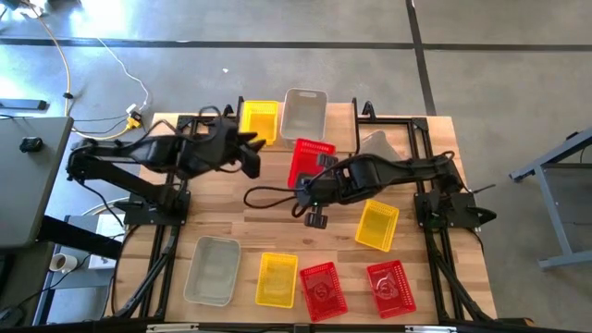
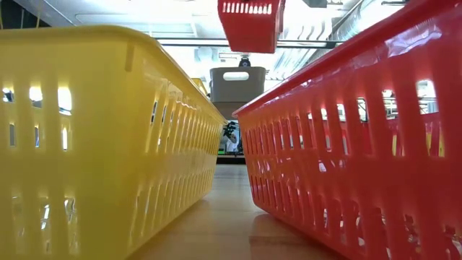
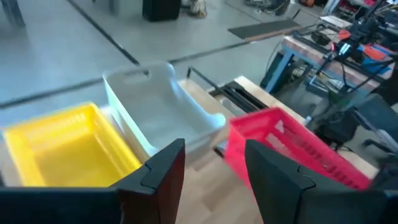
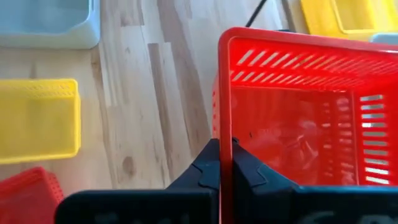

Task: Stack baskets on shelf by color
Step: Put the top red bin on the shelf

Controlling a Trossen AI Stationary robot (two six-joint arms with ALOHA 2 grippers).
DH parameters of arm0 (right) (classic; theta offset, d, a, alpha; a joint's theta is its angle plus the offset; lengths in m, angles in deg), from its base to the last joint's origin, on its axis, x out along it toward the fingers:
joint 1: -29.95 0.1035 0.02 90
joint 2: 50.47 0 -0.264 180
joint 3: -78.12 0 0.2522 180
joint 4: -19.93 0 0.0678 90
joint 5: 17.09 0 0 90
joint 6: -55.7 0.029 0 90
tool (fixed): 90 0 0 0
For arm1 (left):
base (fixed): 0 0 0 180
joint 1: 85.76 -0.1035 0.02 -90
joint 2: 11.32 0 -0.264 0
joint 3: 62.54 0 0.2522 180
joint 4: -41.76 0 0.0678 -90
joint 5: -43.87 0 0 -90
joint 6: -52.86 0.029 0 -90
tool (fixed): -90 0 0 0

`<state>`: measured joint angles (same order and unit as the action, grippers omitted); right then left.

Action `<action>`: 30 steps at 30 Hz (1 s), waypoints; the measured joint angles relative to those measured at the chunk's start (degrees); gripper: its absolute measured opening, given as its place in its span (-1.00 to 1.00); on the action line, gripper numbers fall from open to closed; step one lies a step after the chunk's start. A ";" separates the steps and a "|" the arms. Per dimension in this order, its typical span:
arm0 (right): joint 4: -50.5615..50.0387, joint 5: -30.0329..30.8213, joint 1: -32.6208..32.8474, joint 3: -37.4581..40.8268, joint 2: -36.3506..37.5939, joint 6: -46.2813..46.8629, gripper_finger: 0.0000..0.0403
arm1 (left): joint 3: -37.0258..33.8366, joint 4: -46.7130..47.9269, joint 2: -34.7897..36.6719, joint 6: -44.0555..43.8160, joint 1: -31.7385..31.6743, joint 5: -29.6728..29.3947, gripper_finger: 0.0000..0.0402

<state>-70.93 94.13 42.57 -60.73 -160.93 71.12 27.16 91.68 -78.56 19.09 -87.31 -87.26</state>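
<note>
A: Desk (image 1: pixel 268 231) first. Shelf (image 1: pixel 365 125) at the far edge, carrying a yellow basket (image 1: pixel 259 120) and a grey-white basket (image 1: pixel 303 113).

B: Which arm has the piece?

A: Right end effector (image 4: pixel 225 167), clamped on the rim of a red basket (image 1: pixel 310 159), lifted just short of the shelf, in front of the grey-white one.

B: Axis?

A: Long axis runs towards the shelf. Mesh walls, open top.

B: Left?

A: Left end effector (image 3: pixel 211 171) is open, empty, near the yellow basket.
</note>
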 joint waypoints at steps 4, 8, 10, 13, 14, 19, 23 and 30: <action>-3.43 2.04 0.71 -1.84 0.03 4.04 -1.00 | 0.00 0.00 2.57 5.92 -1.20 -0.07 -0.22; -6.72 4.84 0.94 -3.86 0.02 7.09 -1.00 | 0.00 0.02 5.17 9.00 -2.33 0.05 -0.22; -7.46 6.18 0.94 -4.74 0.04 7.23 -1.00 | 0.00 0.03 6.54 10.06 -2.77 0.17 -0.22; -9.06 7.51 0.50 -5.62 0.02 6.70 -1.00 | 0.00 0.07 8.50 12.60 -3.14 0.43 -0.22; -9.72 7.93 0.29 -5.74 0.02 6.66 -1.00 | 0.00 0.12 9.09 13.44 -3.23 0.44 -0.22; -13.00 9.26 -1.11 -5.36 0.32 6.50 -1.00 | 0.00 0.37 12.02 16.42 -3.32 0.50 -0.22; -12.94 9.58 -1.79 -5.30 1.56 3.72 -1.00 | 0.02 2.52 14.57 16.45 -3.32 0.51 -0.22; -12.92 10.67 -4.10 -5.32 4.74 -2.39 -1.00 | 0.02 7.54 17.31 16.45 -3.32 -0.21 -0.22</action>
<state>-83.85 104.80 38.48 -66.05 -156.19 68.73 27.18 99.22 -61.25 35.54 -90.62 -87.47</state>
